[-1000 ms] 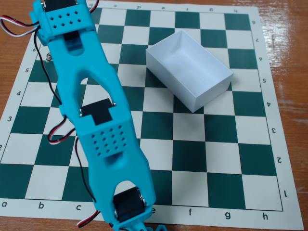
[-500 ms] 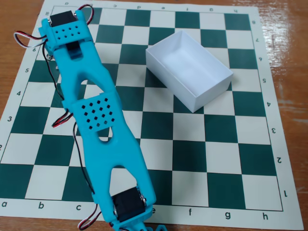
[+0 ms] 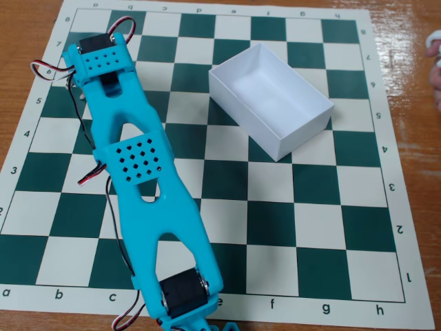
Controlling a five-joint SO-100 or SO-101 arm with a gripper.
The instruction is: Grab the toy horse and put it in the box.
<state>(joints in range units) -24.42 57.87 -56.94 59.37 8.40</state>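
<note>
My blue arm (image 3: pixel 138 158) stretches from the bottom edge of the fixed view up over the left side of the chessboard, and its wrist block (image 3: pixel 103 58) is above the top left squares. The gripper points down under the wrist and is hidden by it, so I cannot see its jaws. The toy horse is not visible; it may be hidden under the arm. The white box (image 3: pixel 306 131) stands open and empty on the board's upper right part, turned at an angle, well to the right of the wrist.
The green and white chessboard mat (image 3: pixel 275 227) lies on a wooden table (image 3: pixel 406 27). Thin servo cables (image 3: pixel 83 131) hang along the arm's left side. Something pale, possibly a hand (image 3: pixel 434 62), shows at the right edge.
</note>
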